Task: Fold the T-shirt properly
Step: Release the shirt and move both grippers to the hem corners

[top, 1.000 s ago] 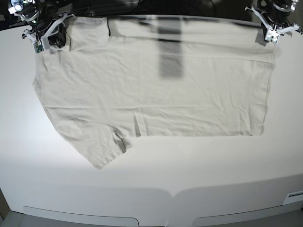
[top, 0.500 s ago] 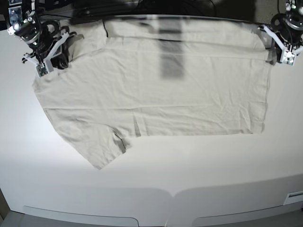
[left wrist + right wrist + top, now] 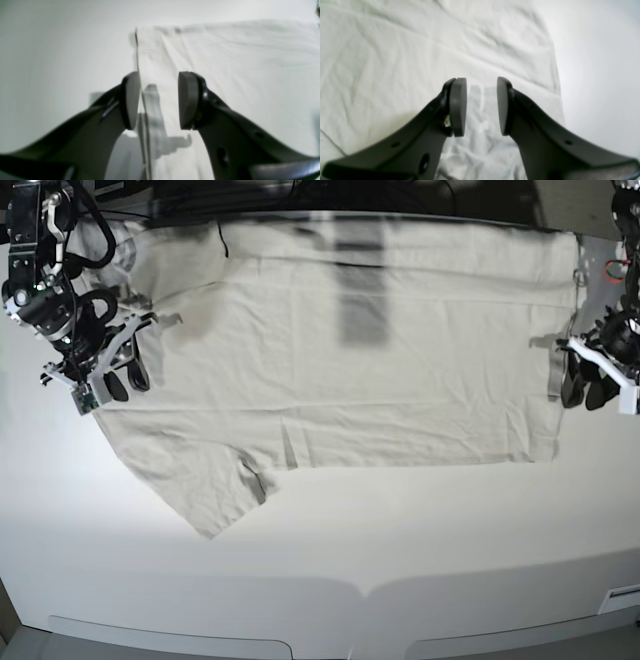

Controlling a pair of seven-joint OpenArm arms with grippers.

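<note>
Left end effector (image 3: 158, 100): jaws spread, nothing between the pads; it hangs over the shirt's side edge, which runs as a thin line between the jaws in the left wrist view.
Right end effector (image 3: 481, 106): jaws spread, empty, poised over rumpled cloth close to an outer edge of the shirt; bare counter lies just beyond that edge.
Shirt (image 3: 340, 370): spread flat on the counter (image 3: 420, 530), lying sideways in the base view, the far long edge apparently turned over in a band along the shirt's back; one sleeve sticks out at the near corner on the right arm's side.
Arms relative to shirt: left end effector (image 3: 590, 385) at one short end, right end effector (image 3: 115, 375) at the opposite short end, well apart, both about midway along those ends.
Handling: likely light, soft and limp; it will sag and drag rather than hold shape, and a single layer slips easily from flat pads.
Where to grip: probably the hem edge under the left end effector and the shoulder end under the right one, pinching both layers together, so the cloth lifts evenly.
Risk: catching one layer only, or uneven lift that skews the fold.
</note>
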